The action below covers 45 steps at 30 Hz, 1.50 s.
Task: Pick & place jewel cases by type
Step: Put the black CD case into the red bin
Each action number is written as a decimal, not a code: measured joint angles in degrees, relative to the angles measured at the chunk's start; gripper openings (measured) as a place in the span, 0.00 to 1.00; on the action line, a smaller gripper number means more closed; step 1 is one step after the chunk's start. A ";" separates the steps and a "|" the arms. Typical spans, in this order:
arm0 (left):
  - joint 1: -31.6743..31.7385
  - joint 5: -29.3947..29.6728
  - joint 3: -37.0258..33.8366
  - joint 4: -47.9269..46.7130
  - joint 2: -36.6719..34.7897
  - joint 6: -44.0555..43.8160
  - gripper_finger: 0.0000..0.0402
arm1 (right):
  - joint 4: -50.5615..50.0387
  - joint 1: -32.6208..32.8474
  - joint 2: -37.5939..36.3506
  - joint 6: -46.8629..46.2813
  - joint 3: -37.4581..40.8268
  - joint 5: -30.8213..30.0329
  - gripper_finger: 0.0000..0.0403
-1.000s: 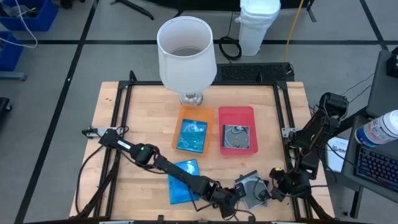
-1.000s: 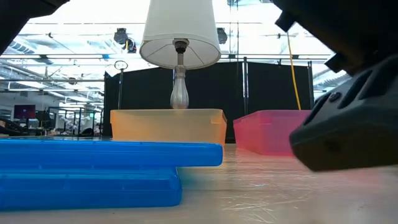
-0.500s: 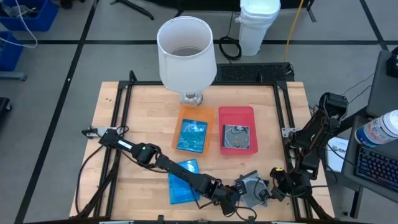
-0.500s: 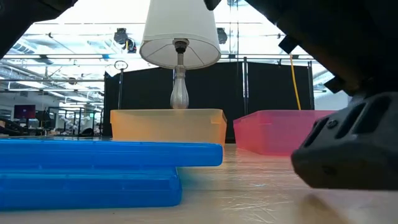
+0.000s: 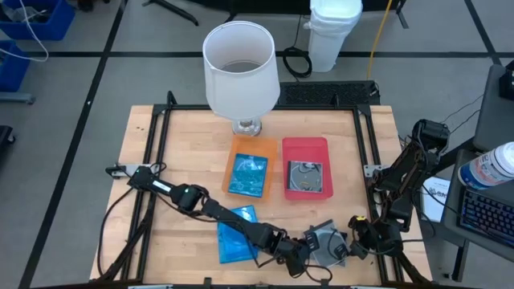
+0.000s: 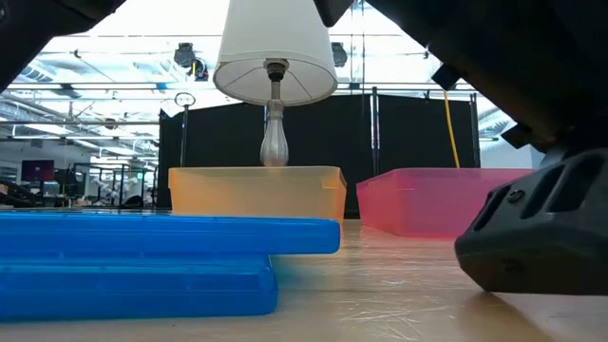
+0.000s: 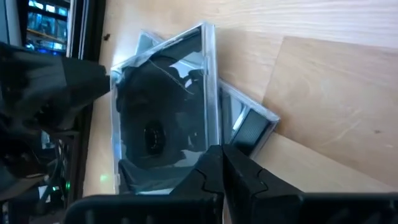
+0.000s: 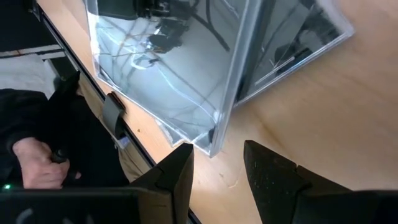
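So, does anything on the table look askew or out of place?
Yes. Two clear plastic jewel cases at the table's front edge lie overlapped and skewed between the shut left gripper and the right gripper. Two translucent blue cases also lie overlapped, unsorted.

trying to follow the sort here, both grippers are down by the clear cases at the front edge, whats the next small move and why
Probably the right gripper should ease forward a little so its open fingers straddle the upper clear case edge, then close. That edge sits just beyond its fingertips, not yet between them. The left gripper is shut, its tip at the same case's opposite edge, seemingly bracing it.
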<state>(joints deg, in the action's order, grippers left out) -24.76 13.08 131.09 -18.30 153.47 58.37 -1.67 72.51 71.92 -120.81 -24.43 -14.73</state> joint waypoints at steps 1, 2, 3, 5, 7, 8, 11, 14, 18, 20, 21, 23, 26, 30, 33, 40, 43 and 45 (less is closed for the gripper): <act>0.09 0.00 0.00 0.16 0.02 -0.03 0.01 | -0.06 0.00 0.00 0.19 0.00 -0.40 0.33; 0.22 -0.02 0.00 0.50 0.02 -0.02 0.01 | -0.13 0.00 0.00 0.41 0.00 -1.06 0.33; 0.34 -0.14 0.00 0.55 0.04 0.08 0.01 | -0.18 0.00 0.00 0.55 0.02 -1.71 0.33; 0.49 -0.09 0.00 0.54 0.04 0.79 0.02 | -0.18 0.00 0.00 0.66 0.04 -1.90 0.33; 0.79 -0.45 0.00 0.77 0.39 0.97 0.01 | -0.05 0.00 0.00 0.66 0.04 -1.92 0.33; 0.95 -0.64 0.04 1.45 0.62 0.90 0.01 | -0.02 0.00 0.00 0.68 0.04 -1.92 0.33; 1.07 -0.57 0.07 2.42 0.70 0.87 0.01 | 0.25 0.00 0.00 0.72 0.05 -2.12 0.33; 1.18 -0.95 0.07 2.49 0.72 0.71 0.01 | 0.56 0.00 0.00 1.77 0.07 -4.66 0.33; 1.45 -1.13 0.04 3.68 0.85 0.00 0.01 | 0.94 0.04 0.00 1.99 0.07 -5.87 0.33; 1.46 -1.50 0.00 4.12 0.89 -0.01 0.01 | 1.03 0.04 0.17 2.41 0.07 -6.85 0.33; 1.50 -1.95 0.00 4.42 0.92 -0.27 0.01 | 1.07 0.04 0.17 2.95 0.07 -8.00 0.33; 1.51 -3.19 -0.02 4.82 0.97 -0.73 0.01 | 1.64 0.04 0.17 3.91 0.07 -10.46 0.33; 1.51 -3.19 -0.02 5.70 1.02 -1.35 0.01 | 3.76 -0.06 0.17 6.07 0.07 -14.84 0.33; 1.60 -3.09 -0.07 7.48 1.11 -1.54 0.01 | 6.00 -0.04 0.17 8.67 0.05 -18.53 0.33; 1.60 -2.77 -0.09 7.70 1.11 -1.47 0.01 | 6.69 -0.17 0.17 10.22 0.04 -19.81 0.33; 1.45 -0.60 -0.09 7.79 1.12 -1.93 0.02 | 6.77 -0.28 0.17 12.26 0.04 -19.93 0.18; 1.04 1.23 -0.09 8.01 1.12 -1.87 0.01 | 7.05 -0.46 0.14 13.42 0.01 -20.08 0.08; 0.54 2.34 -0.09 8.43 1.11 -1.49 0.02 | 7.15 -0.48 0.12 14.09 -0.04 -20.16 0.03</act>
<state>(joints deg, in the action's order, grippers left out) -24.23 15.42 131.00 -9.87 154.58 56.88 5.48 72.03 72.04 -106.72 -24.46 -34.89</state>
